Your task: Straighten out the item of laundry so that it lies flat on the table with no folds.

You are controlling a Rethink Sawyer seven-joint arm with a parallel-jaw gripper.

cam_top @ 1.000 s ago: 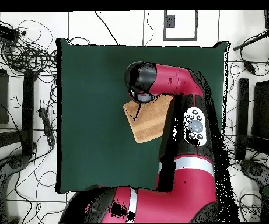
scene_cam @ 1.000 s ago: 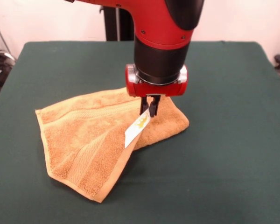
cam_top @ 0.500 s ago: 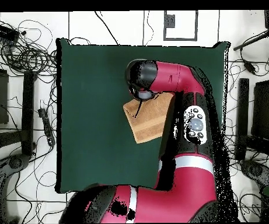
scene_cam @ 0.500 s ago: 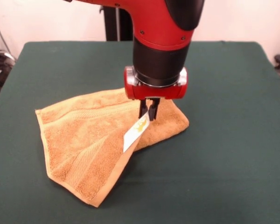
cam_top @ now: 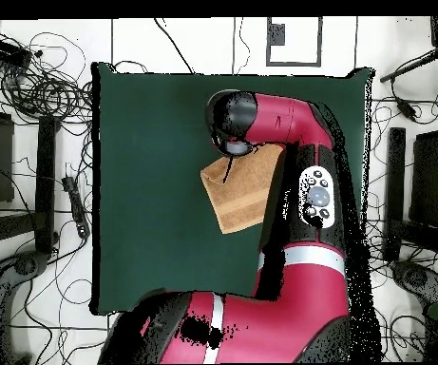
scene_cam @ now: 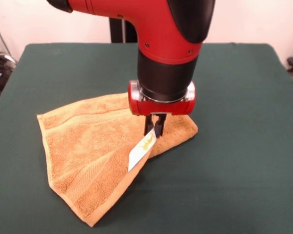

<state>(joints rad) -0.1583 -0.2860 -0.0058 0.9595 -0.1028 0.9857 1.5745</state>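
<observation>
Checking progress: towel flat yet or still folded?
Folded. The towel lies doubled, one flap over another; the gripper pinches its tagged corner.

The arm [scene_cam: 161,24] has a glossy red shell with small dark screws, a black cylindrical wrist, a red collar (with silver parts), and a small black gripper [scene_cam: 155,127].

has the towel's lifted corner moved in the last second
Yes. In the front view the end effector, shut on the towel by its tag, has carried that corner toward the table's near edge; the far corners stayed put.
</observation>
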